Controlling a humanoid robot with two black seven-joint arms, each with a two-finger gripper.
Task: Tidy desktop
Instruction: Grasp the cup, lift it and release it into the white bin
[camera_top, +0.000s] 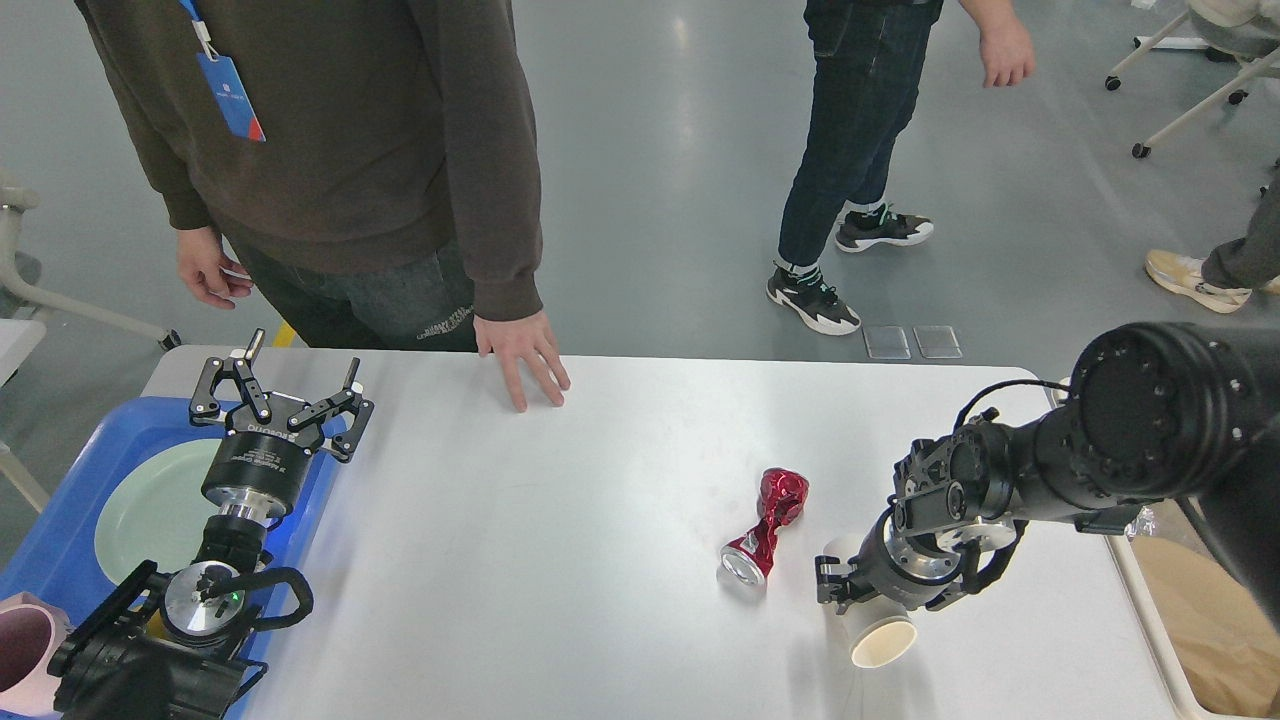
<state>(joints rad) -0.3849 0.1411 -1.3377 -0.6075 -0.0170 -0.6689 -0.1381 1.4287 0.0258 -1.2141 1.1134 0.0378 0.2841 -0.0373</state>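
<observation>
White desktop (520, 560) filling the lower middle of the head view, rounded far corners toward the grey floor. Near its right side, a crushed red can (765, 525) lying on its side, open mouth toward the camera. Just right of the can, a white paper cup (880, 635) on its side, rim facing the near edge. Right gripper (845, 590) down over the cup's upper part, dark and seen end-on, so cannot tell whether clamped on the cup or merely around it. Left gripper (280, 395) level above the table's left edge, 2 fingers spread wide, nothing between them. Beneath it, a blue tray (70, 500) with a pale green plate (150, 510). At the far edge, a person's hand (525, 355) flat on the desktop.
</observation>
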